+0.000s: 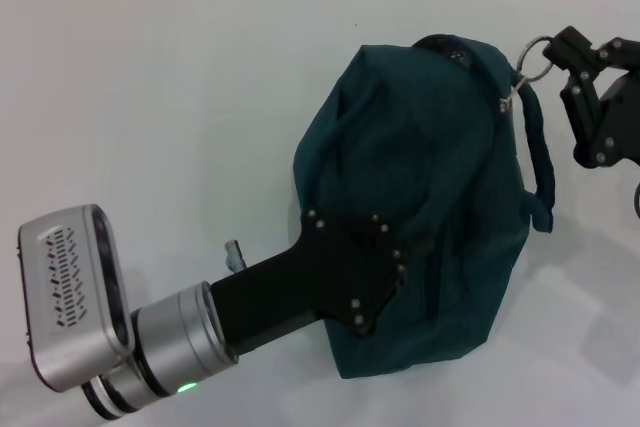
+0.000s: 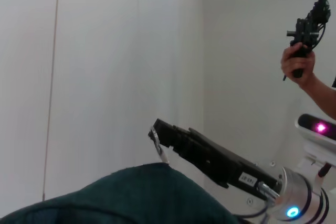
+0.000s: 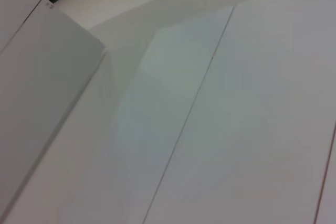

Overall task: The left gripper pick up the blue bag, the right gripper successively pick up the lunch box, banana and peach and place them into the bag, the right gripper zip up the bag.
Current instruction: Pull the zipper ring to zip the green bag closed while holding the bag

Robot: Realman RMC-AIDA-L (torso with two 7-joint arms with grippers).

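At the far right corner of the bag, your right gripper [image 1: 562,52], the black jointed-finger one, has its fingertips pinched on the silver ring pull [image 1: 534,55] of the zipper. From that grip the dark teal fabric lunch bag [image 1: 420,207] spreads away toward your left arm, lying as one closed, bulging bundle on the white table [image 1: 150,117]. One rope-like handle [image 1: 537,152] curves down just beside the right gripper; you can see only that one.

Your left gripper [image 1: 375,277], black on a silver cylindrical wrist with a green light, reaches over the bag's near side and lies against the fabric; its fingers are nearly shut there, most likely pinching the fabric.

Beyond the left gripper the white surface runs open to the far edge and to the left. On the right, the gripper sits close to the picture's edge.

Count: one bag, one ring pull, two grippers. In the left wrist view, a person's hand [image 2: 298,64] holds a black device in the background.
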